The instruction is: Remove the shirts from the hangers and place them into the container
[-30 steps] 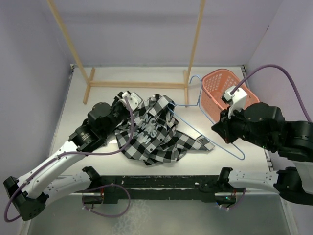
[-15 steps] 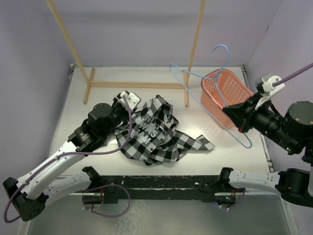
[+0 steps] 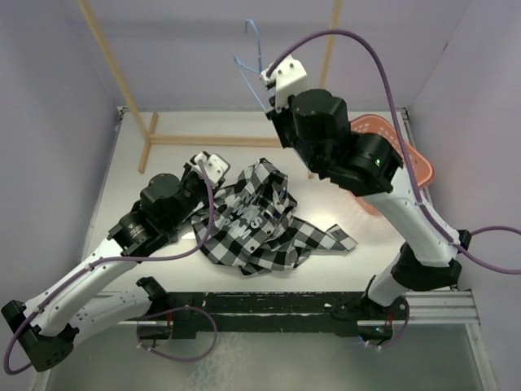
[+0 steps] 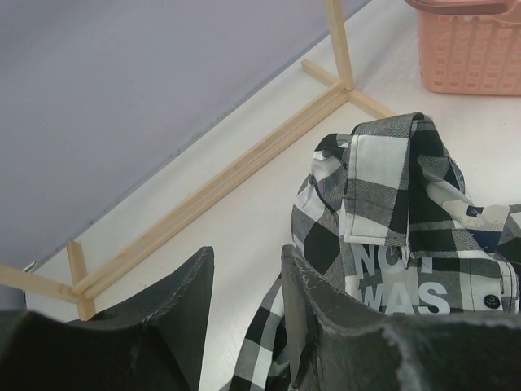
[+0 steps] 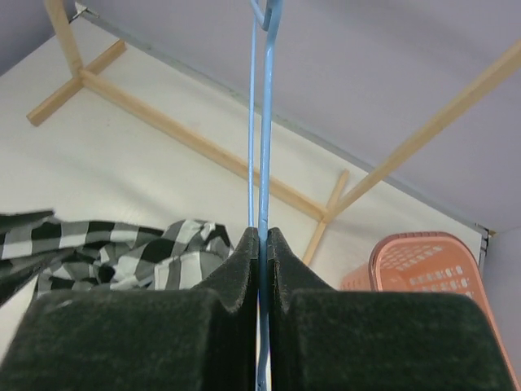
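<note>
- Blue wire hanger (image 3: 254, 50), top external view: the right end effector (image 3: 266, 81) is clamped shut on it and holds it high above the crossbar of the wooden rack (image 3: 228, 141), free of cloth. The checked shirt (image 3: 260, 224) lies heaped on the bench (image 3: 122, 187), well below that end effector. The pink basket (image 3: 417, 163) sits lower and to its right, partly hidden by its arm. Risk: the raised wire may strike or hook a rack post if swung wide.
- Left wrist view: the left end effector (image 4: 247, 262) stands part open and holds nothing. The shirt (image 4: 399, 204) lies just ahead of it and to its right, and the basket (image 4: 464, 49) is well beyond. Risk: a shallow close would pinch only one loose fold. The long cloth could then trail, drag over the basket rim or snag the rack (image 4: 244, 167) base ahead.
- Right wrist view: the pads (image 5: 236, 265) meet on the hanger (image 5: 264, 122), whose two wires run straight out from between them. The shirt (image 5: 122, 248) is below left and the basket (image 5: 423, 261) below right. Risk: thin wire may pivot or slip between flat pads, and a dropped hanger could land on the shirt.
</note>
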Robot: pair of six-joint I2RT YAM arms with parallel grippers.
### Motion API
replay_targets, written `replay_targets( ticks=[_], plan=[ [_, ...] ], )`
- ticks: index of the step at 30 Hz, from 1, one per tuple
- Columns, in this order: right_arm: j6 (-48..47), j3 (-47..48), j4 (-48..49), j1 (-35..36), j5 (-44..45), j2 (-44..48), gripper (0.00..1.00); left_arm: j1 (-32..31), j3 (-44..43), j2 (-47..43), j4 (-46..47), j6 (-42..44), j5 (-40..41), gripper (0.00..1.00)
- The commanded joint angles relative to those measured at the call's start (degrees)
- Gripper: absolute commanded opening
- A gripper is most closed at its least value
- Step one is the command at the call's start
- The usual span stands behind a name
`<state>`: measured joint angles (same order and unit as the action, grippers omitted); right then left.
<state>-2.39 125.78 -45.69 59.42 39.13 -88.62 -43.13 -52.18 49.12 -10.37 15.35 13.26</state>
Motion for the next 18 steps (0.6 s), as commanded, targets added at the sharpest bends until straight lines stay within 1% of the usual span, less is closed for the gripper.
replay_targets(
  ticks=[1, 7, 14, 18],
  plan=[
    [0.1, 10.0, 3.8, -8.7, -6.1, -2.7, 0.0, 0.1, -0.8, -1.6, 2.2, -1.5, 0.3, 0.42],
    [1.4, 10.4, 9.1, -17.1, -16.9, -5.8, 0.0, 0.1, 1.1, -2.6, 3.7, -1.0, 1.0, 0.42],
    [2.1, 25.8, 6.2, -24.2, -22.3, -14.7, 0.0, 0.1, 0.1, 0.3, 3.0, -1.4, 0.1, 0.41],
    [2.2, 26.1, 8.5, -26.9, -24.5, -16.9, 0.0, 0.1, -0.3, 0.8, 2.3, -1.8, -0.3, 0.41]
  ],
)
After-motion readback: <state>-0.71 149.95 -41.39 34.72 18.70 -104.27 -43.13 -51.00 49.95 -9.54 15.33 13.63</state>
